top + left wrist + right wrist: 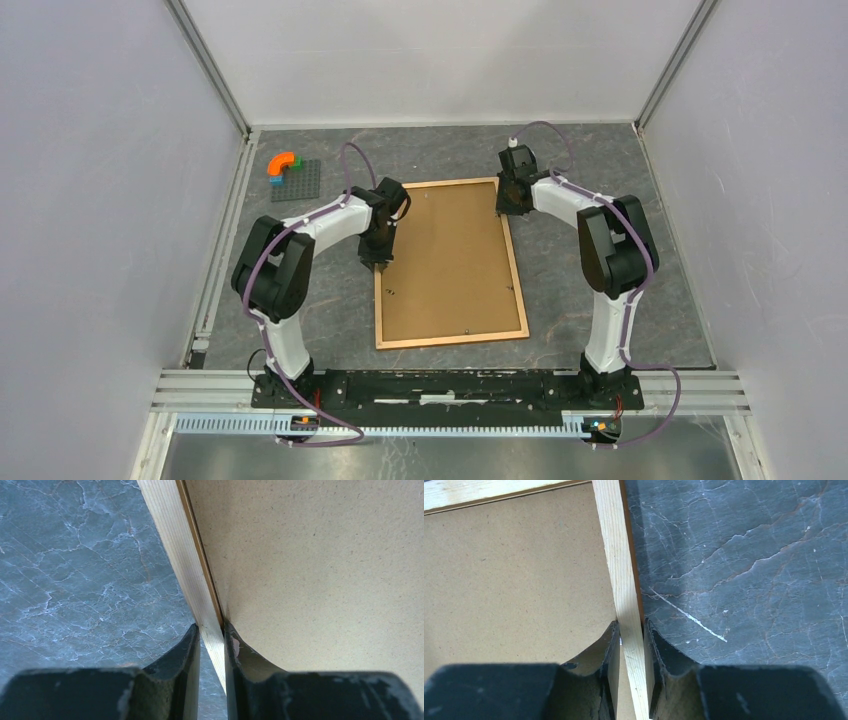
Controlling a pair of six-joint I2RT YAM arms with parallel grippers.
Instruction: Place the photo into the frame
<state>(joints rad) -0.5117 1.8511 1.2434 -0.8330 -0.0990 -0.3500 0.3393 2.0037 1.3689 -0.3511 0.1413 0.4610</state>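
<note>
Looking down on the frame: flat on the bench between the two arms, back side up, brown backing board seated inside the moulding.

Pinching the frame's left rail with the left claw, one finger outside the wood, the other inside, against the board's edge. Pinching the frame's right rail, near its far corner, with the right claw in the same straddle, pads against both faces of the wood.

No photo to be seen anywhere around the frame; cannot tell whether already under the board.

Judged risks from here:
- Racking or twisting the thin moulding by lifting unevenly from two offset grips on opposite rails.
- Losing a narrow rail from the pads by pulling one side faster, and dropping the frame back onto the bench.
- Spilling the board, and anything beneath it, by tilting the frame while loose.
- Jamming the inner fingers against the board during any lift.

Beyond the frame's far left corner, toy bricks, well apart.
</note>
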